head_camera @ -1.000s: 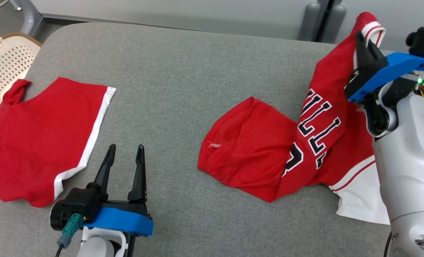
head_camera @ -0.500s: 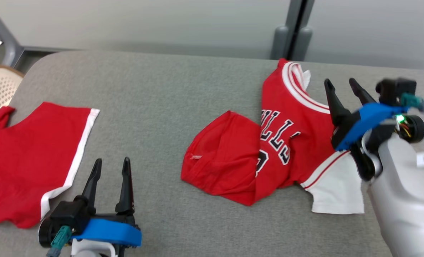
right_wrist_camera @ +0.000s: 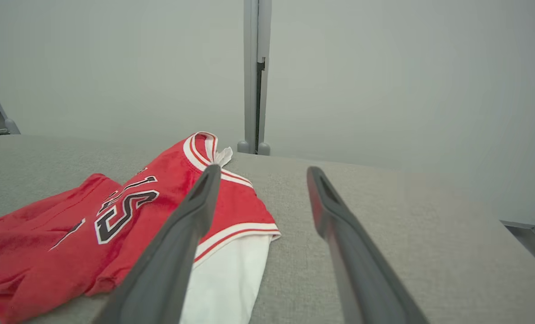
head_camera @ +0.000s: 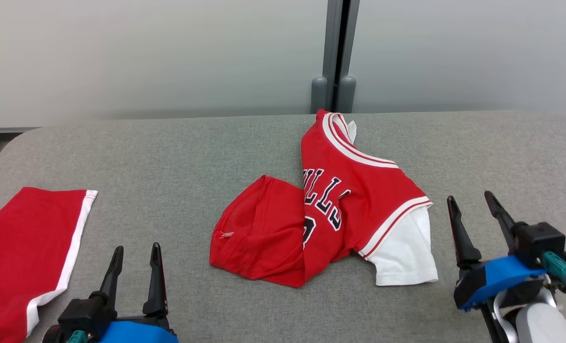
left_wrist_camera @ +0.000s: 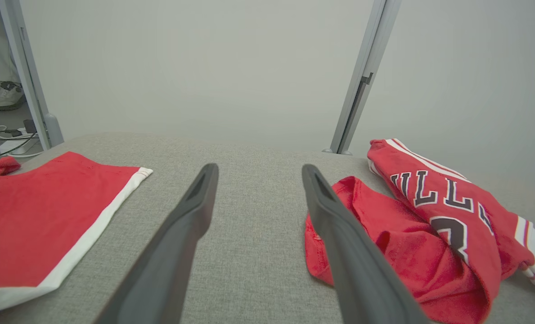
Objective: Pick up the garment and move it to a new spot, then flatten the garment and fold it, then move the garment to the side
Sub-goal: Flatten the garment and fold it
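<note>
- Now the red jersey (head_camera: pixel 359 190) lies crumpled near the middle of the grey padded table (head_camera: pixel 192 152), collar toward the far edge, white sleeve (head_camera: pixel 406 252) on its right.
- The left gripper (head_camera: pixel 137 247) is at the near left, fingers spread wide, gripping nothing.
- The right gripper (head_camera: pixel 469 196) is just right of the sleeve, fingers equally wide apart, empty.
- Another red garment (head_camera: pixel 21 247) with white trim lies at the far left.

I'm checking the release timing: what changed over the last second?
The right claw let go of the jersey, opened and drew back. The jersey sank from hanging by its collar to lying crumpled on the table. The left claw stayed open and empty, and the red cloth at the left stayed flat.
</note>
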`<state>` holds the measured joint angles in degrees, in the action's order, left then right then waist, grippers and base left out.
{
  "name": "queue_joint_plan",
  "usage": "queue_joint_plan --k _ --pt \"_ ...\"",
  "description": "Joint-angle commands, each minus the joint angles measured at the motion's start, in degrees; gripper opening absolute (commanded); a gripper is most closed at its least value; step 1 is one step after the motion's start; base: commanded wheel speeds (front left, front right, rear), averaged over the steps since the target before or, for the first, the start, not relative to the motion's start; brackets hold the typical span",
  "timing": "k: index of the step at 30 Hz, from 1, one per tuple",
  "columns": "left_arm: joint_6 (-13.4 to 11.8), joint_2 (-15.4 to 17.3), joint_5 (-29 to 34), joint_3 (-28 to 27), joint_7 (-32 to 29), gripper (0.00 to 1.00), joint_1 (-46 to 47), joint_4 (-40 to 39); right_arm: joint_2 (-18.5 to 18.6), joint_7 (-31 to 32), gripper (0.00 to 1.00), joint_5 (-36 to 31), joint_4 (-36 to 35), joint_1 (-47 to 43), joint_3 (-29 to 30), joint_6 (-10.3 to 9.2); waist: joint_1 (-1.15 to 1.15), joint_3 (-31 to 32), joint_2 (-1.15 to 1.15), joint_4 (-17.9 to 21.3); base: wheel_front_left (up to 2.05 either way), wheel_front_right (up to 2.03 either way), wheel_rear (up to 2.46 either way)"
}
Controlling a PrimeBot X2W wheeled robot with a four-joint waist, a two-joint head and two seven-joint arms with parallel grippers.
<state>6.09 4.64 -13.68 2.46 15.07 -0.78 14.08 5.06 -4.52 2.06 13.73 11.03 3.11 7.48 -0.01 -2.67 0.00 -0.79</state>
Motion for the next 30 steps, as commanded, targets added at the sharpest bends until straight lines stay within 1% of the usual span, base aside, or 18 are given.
queue_joint_plan --k 1,5,9,15,19,22,27,30 --pt "0.0 0.2 -0.2 0.0 0.1 1.00 -0.6 0.1 -0.6 0.2 1.00 -0.4 -2.4 -2.2 0.7 0.03 0.01 0.4 0.00 0.2 0.00 0.00 0.00" --pt "0.1 0.4 -0.3 0.2 0.1 1.00 -1.1 0.4 -1.8 0.3 1.00 0.4 -8.4 -7.1 2.0 0.03 0.01 0.8 0.00 0.3 0.00 0.00 0.00" --pt "0.2 0.7 -0.3 0.5 0.1 1.00 -1.5 0.9 -2.2 1.3 1.00 1.7 -11.8 -10.3 3.0 0.03 0.01 1.2 0.00 0.3 0.00 0.00 0.00" --pt "0.3 1.2 0.1 1.6 -0.9 1.00 0.6 2.1 -2.2 2.8 1.00 4.3 -13.5 -12.1 2.2 0.03 0.01 0.7 0.00 0.7 0.00 0.00 0.00" --pt "0.7 1.7 0.4 3.9 -3.6 1.00 4.4 3.4 -2.2 3.1 1.00 5.6 -14.1 -11.6 1.2 0.03 0.01 -0.7 0.00 1.5 0.00 0.00 0.00" --pt "1.0 2.0 -0.3 7.1 -8.9 1.00 8.5 5.7 -2.2 3.2 1.00 5.9 -14.1 -11.2 0.8 0.03 0.01 -1.7 0.00 2.1 0.00 0.00 0.00" --pt "1.5 1.9 -3.3 12.6 -19.6 1.00 15.6 8.8 -2.2 3.3 1.00 6.7 -13.7 -10.4 0.0 0.03 0.01 -3.2 0.00 3.6 0.00 0.00 0.00" --pt "1.5 2.0 -5.2 14.5 -24.7 1.00 19.5 10.4 -2.2 3.2 1.00 7.4 -13.5 -10.1 -0.7 0.03 0.01 -4.2 0.00 4.5 0.00 0.00 0.00"
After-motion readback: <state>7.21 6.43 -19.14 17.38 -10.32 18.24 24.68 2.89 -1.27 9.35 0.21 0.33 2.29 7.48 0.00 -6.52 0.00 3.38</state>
